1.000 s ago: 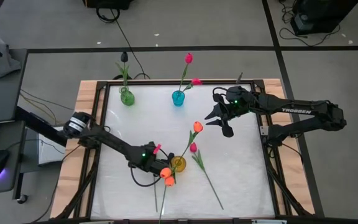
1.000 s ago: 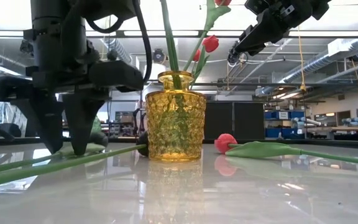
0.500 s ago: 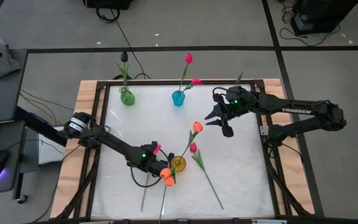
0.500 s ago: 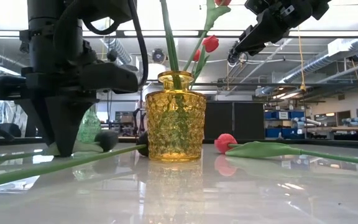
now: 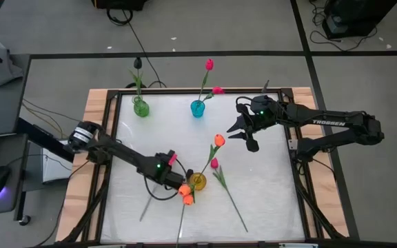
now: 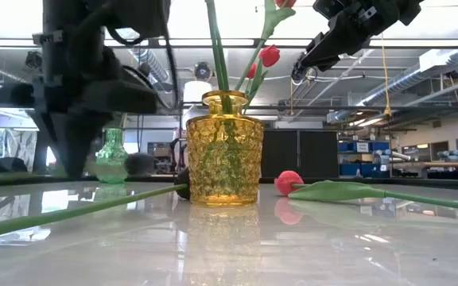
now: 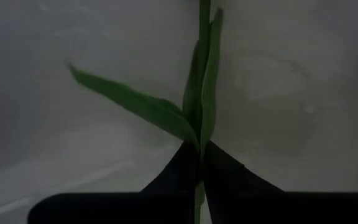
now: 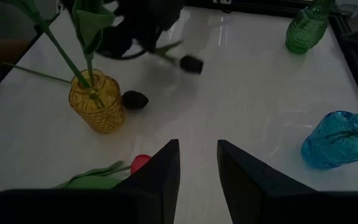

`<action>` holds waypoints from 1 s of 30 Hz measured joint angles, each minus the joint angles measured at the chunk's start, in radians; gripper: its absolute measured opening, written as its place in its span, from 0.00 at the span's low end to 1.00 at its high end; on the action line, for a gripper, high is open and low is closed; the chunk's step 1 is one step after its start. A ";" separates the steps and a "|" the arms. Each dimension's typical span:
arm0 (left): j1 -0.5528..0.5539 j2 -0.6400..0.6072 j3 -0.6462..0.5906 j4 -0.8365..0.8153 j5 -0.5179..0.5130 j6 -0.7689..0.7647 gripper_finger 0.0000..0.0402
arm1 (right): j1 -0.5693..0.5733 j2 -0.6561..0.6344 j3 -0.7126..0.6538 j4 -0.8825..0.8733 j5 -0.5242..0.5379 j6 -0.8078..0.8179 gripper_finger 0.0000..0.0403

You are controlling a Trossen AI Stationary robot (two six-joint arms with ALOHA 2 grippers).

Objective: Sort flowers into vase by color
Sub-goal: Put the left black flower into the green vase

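- Left gripper [image 7: 201, 163], lower centre of the high view, is closed on a green tulip stem [image 7: 204, 93] beside the yellow vase [image 5: 198, 181].
- Right gripper [image 5: 248, 136], right of centre, hovers open, holding nothing.
- A pink tulip [image 5: 214, 164] lies on the table [image 5: 267, 193].

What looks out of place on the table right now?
Loose flowers lie flat instead of standing in vases: a pink tulip beside the yellow vase, and a black bud near it. The left tool is shut on a green stem by that vase. No vase has tipped over.
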 joint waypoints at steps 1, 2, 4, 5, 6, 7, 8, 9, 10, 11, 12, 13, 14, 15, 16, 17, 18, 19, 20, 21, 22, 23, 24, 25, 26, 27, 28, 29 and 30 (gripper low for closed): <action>0.004 -0.012 0.000 -0.036 -0.007 0.002 0.05 | 0.000 0.000 0.000 0.000 0.000 0.003 0.29; 0.008 -0.027 0.000 -0.069 -0.020 0.003 0.05 | 0.000 0.000 0.000 0.000 0.000 0.004 0.29; 0.016 -0.056 0.000 -0.136 -0.041 0.004 0.05 | 0.000 0.000 0.000 0.002 0.000 0.005 0.29; 0.023 -0.072 0.000 -0.172 -0.050 0.003 0.05 | 0.000 0.000 0.000 0.002 0.000 0.005 0.29; 0.026 -0.088 0.000 -0.202 -0.057 0.002 0.05 | 0.000 0.000 0.000 0.003 0.000 0.007 0.29; 0.029 -0.104 0.000 -0.233 -0.064 0.002 0.05 | 0.000 0.000 0.000 0.002 0.000 0.007 0.29; 0.034 -0.120 0.001 -0.264 -0.077 0.002 0.05 | 0.000 0.000 0.000 0.003 0.000 0.007 0.29; 0.039 -0.133 0.001 -0.291 -0.084 0.001 0.05 | 0.000 0.000 0.000 0.005 0.001 0.007 0.29; 0.043 -0.146 0.001 -0.319 -0.100 0.001 0.05 | 0.000 0.000 0.000 0.004 0.004 0.007 0.29; 0.048 -0.159 0.001 -0.343 -0.116 0.002 0.05 | 0.000 0.000 0.000 0.005 0.004 0.007 0.29; 0.056 -0.174 0.001 -0.370 -0.134 0.001 0.05 | 0.000 0.000 0.000 0.007 0.004 0.007 0.29; 0.067 -0.190 0.001 -0.395 -0.157 0.001 0.05 | 0.000 0.000 0.000 0.007 0.005 0.007 0.29; 0.077 -0.206 0.001 -0.414 -0.186 0.001 0.05 | 0.000 0.000 0.000 0.006 0.006 0.007 0.29; 0.087 -0.223 0.001 -0.424 -0.214 0.001 0.05 | 0.000 0.000 0.000 0.007 0.006 0.007 0.29; 0.097 -0.239 0.001 -0.431 -0.243 0.002 0.05 | 0.000 0.000 0.000 0.007 0.007 0.007 0.29; 0.109 -0.256 0.001 -0.436 -0.275 0.007 0.05 | 0.000 0.000 0.000 0.007 0.007 0.007 0.29; 0.122 -0.277 0.001 -0.438 -0.305 0.020 0.05 | 0.000 0.000 0.000 0.009 0.008 0.007 0.29; 0.132 -0.296 0.001 -0.437 -0.338 0.035 0.05 | 0.000 0.000 0.000 0.009 0.008 0.007 0.29; 0.142 -0.313 0.001 -0.436 -0.376 0.052 0.05 | 0.000 0.000 0.000 0.009 0.008 0.008 0.29; 0.154 -0.329 0.001 -0.436 -0.419 0.071 0.05 | 0.000 0.000 0.000 0.011 0.008 0.012 0.29; 0.164 -0.346 0.001 -0.433 -0.467 0.088 0.05 | 0.000 0.000 0.000 0.013 0.008 0.015 0.29; 0.174 -0.362 0.001 -0.429 -0.515 0.107 0.05 | 0.000 0.000 0.000 0.014 0.008 0.018 0.29; 0.185 -0.379 0.001 -0.426 -0.559 0.136 0.05 | 0.000 0.000 0.000 0.013 0.008 0.021 0.29; 0.195 -0.398 0.001 -0.420 -0.604 0.164 0.05 | 0.000 0.000 0.000 0.014 0.008 0.022 0.29; 0.205 -0.416 0.001 -0.410 -0.648 0.188 0.05 | 0.000 0.000 0.000 0.013 0.008 0.023 0.29; 0.214 -0.433 0.001 -0.393 -0.685 0.218 0.05 | 0.000 0.000 0.000 0.014 0.009 0.023 0.29; 0.223 -0.452 0.001 -0.370 -0.719 0.255 0.05 | 0.000 0.000 0.000 0.014 0.009 0.023 0.29; 0.231 -0.471 0.001 -0.342 -0.752 0.292 0.05 | 0.000 0.000 0.000 0.014 0.008 0.023 0.29; 0.237 -0.492 0.001 -0.315 -0.782 0.333 0.05 | 0.000 0.000 0.000 0.014 0.009 0.023 0.29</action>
